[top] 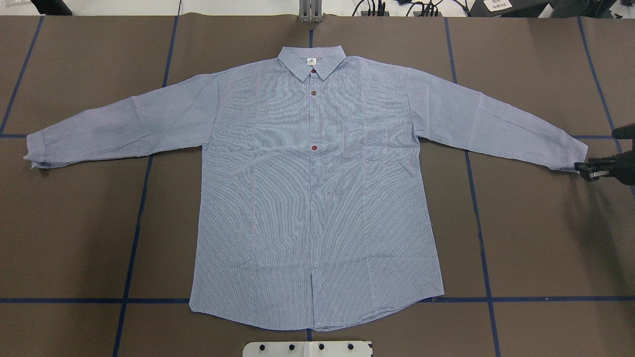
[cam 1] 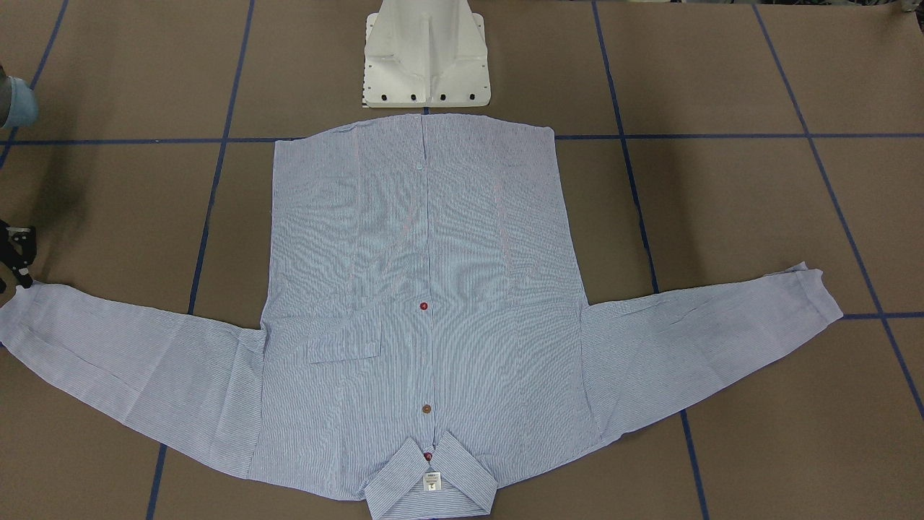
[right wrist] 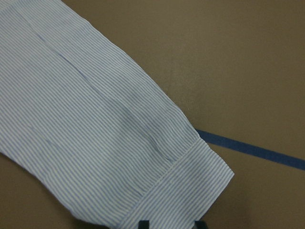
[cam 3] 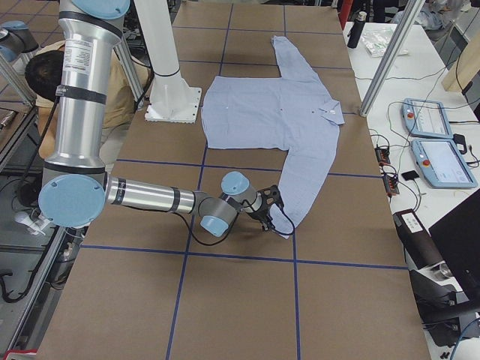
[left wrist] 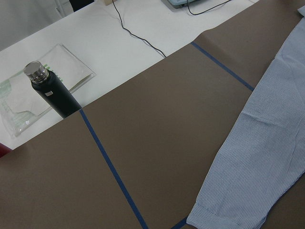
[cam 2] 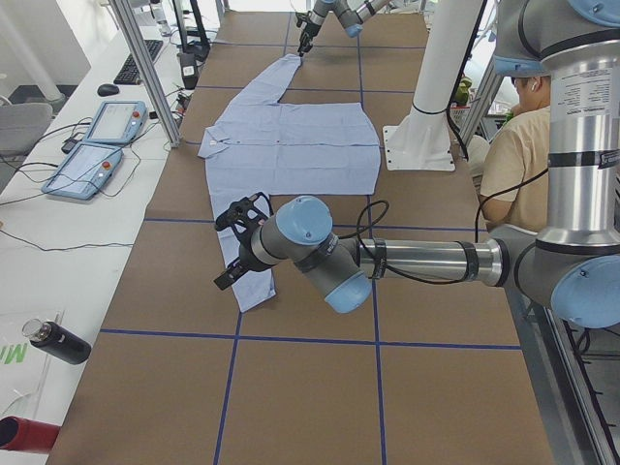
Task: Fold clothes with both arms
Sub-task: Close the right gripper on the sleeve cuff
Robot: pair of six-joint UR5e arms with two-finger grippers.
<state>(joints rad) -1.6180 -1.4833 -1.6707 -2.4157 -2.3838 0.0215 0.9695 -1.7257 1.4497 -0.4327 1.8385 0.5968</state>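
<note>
The light-blue striped shirt (top: 317, 198) lies flat and face up on the brown table, buttoned, with both sleeves spread out and its collar (cam 1: 432, 480) far from the robot. My right gripper (top: 584, 170) sits low at the cuff of the right-hand sleeve (top: 570, 153). In the right wrist view its two dark fingertips (right wrist: 144, 224) stand apart at the cuff (right wrist: 190, 176), so it is only partly open. My left gripper (cam 2: 235, 247) hovers high above the other cuff (cam 2: 250, 291); whether it is open or shut I cannot tell. The left wrist view shows that cuff (left wrist: 224, 214) but no fingers.
The white pedestal base (cam 1: 426, 58) stands at the shirt's hem. A black bottle (left wrist: 50, 93) and a plastic bag lie on the white bench past the table's left end. Teach pendants (cam 2: 97, 145) lie on that bench. A person (cam 2: 518, 145) sits behind the robot.
</note>
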